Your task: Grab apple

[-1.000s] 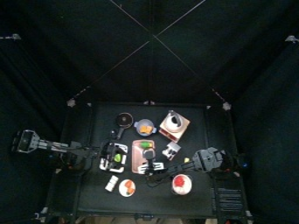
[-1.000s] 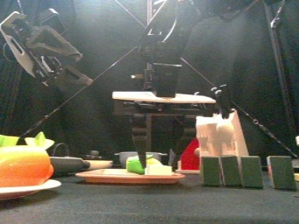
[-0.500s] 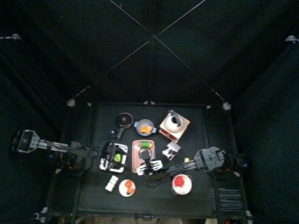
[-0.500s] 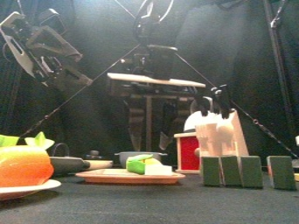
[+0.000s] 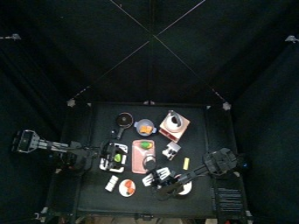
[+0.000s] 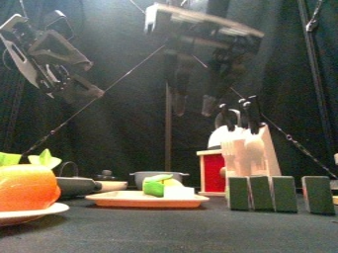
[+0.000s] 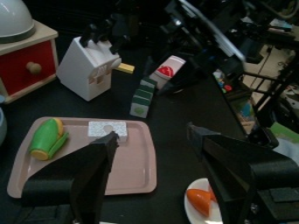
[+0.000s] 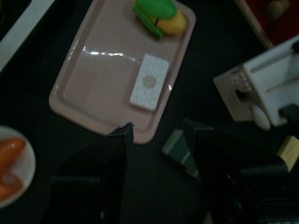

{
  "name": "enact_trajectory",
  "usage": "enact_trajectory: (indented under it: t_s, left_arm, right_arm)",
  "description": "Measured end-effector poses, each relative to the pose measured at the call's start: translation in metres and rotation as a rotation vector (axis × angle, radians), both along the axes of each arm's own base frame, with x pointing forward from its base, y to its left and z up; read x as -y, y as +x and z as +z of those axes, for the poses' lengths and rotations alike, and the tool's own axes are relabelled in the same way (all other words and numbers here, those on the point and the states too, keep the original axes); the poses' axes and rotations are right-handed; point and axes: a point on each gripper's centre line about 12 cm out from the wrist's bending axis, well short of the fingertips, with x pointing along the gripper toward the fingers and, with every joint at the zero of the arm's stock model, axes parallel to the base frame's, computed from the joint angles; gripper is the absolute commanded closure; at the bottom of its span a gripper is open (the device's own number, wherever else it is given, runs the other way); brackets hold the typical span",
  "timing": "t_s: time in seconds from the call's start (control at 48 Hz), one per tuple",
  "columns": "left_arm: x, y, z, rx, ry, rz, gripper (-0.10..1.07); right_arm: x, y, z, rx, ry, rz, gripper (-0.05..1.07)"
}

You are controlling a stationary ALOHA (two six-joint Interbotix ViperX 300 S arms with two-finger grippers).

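The apple shows far off in the left wrist view. In the top view my right arm reaches across the table's front right part, and its gripper sits close to the front edge. Seen from the right wrist, that gripper stands open and empty above the dark tabletop, just off the pink tray. The front view shows the right arm high up. My left gripper is open and empty too, resting at the table's left side.
The pink tray holds a green and yellow corn piece and a white slab. A white knife block, green blocks and a red-white box stand to the right of it. An orange item lies on a white plate at the front left.
The right arm has swung from over the pink tray toward the table's front edge and now covers the front right plate. It has risen high in the front view. The left arm has not moved.
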Motion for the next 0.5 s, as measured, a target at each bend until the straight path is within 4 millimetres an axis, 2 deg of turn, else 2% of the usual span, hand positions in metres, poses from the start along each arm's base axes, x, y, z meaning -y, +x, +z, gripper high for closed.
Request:
enact_trajectory:
  t_s: [0.146, 0.292, 0.5]
  left_arm:
    - [0.0, 0.0, 0.0, 0.0, -0.001, 0.001, 0.0]
    - [0.0, 0.0, -0.001, -0.002, -0.001, 0.001, 0.0]
    - [0.0, 0.0, 0.0, 0.0, -0.001, 0.001, 0.0]
  right_arm:
    - [-0.025, -0.022, 0.005, -0.054, -0.038, 0.009, 0.19]
    - [-0.034, -0.041, 0.007, -0.085, -0.066, -0.079, 0.19]
    - [-0.042, -0.079, 0.014, -0.064, -0.094, -0.176, 0.19]
